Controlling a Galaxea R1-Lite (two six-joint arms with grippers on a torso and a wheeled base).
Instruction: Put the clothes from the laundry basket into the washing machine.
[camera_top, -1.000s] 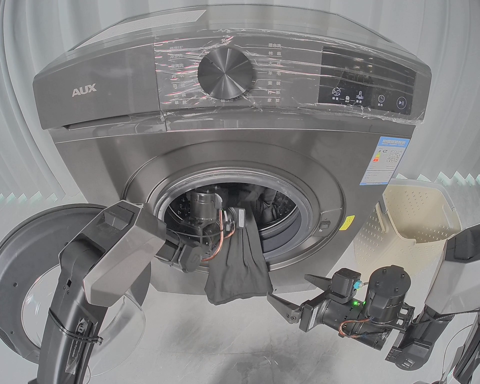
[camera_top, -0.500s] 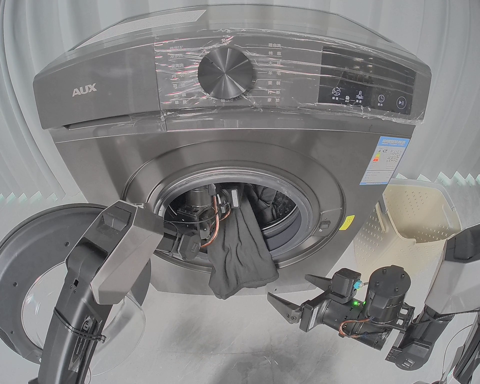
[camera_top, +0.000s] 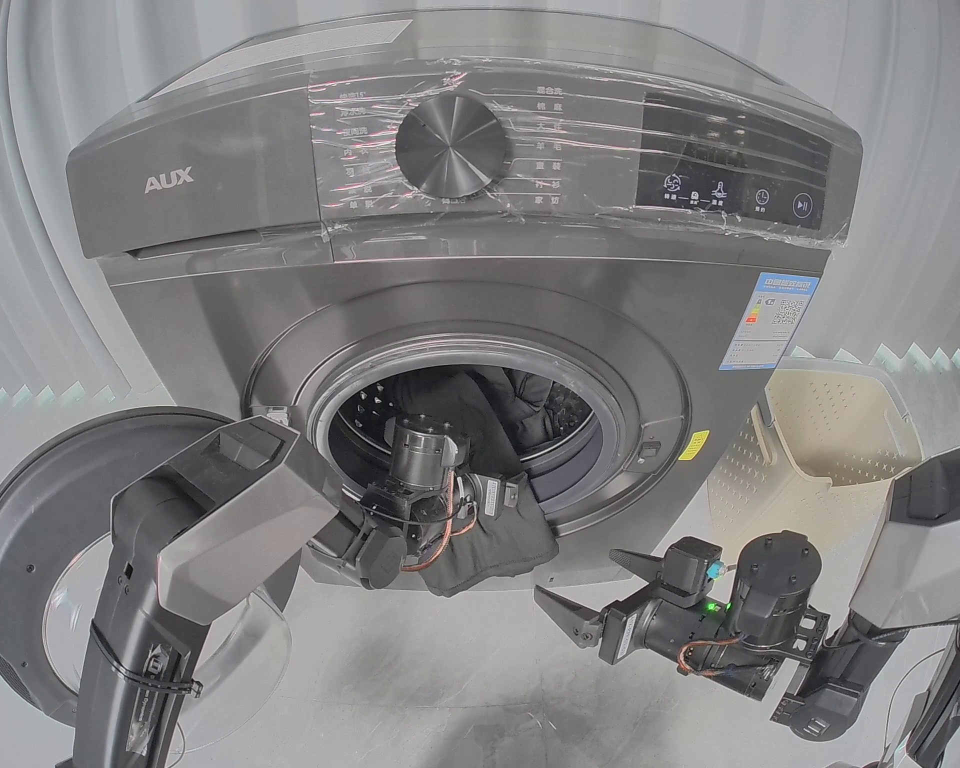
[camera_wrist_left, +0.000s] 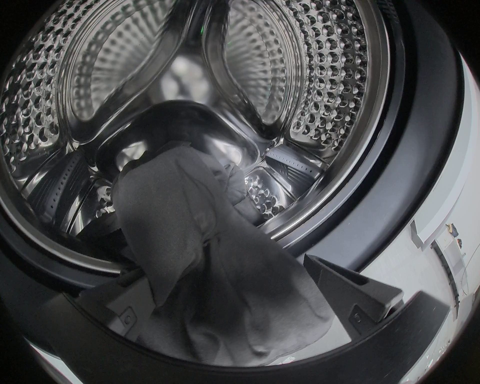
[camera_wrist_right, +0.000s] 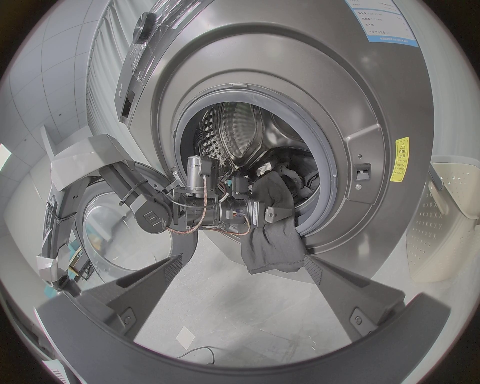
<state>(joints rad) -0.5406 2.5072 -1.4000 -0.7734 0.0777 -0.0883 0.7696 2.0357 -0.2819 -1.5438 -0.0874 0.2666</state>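
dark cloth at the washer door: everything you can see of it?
The cloth is dark grey, soft and creased, with no print. It drapes over the lower rim of the opening of the washing machine, one end bunched inside the drum, the other hanging outside. It lies between the open fingers of the left gripper, covering one.

Pale pleated curtain (camera_top: 40, 250) in bkgd, left & right edges of head view. Glossy grey floor (camera_top: 420, 680) along bottom. On it: small white paper square (camera_wrist_right: 185, 337) w/ thin dark cable (camera_wrist_right: 200, 352) close by.
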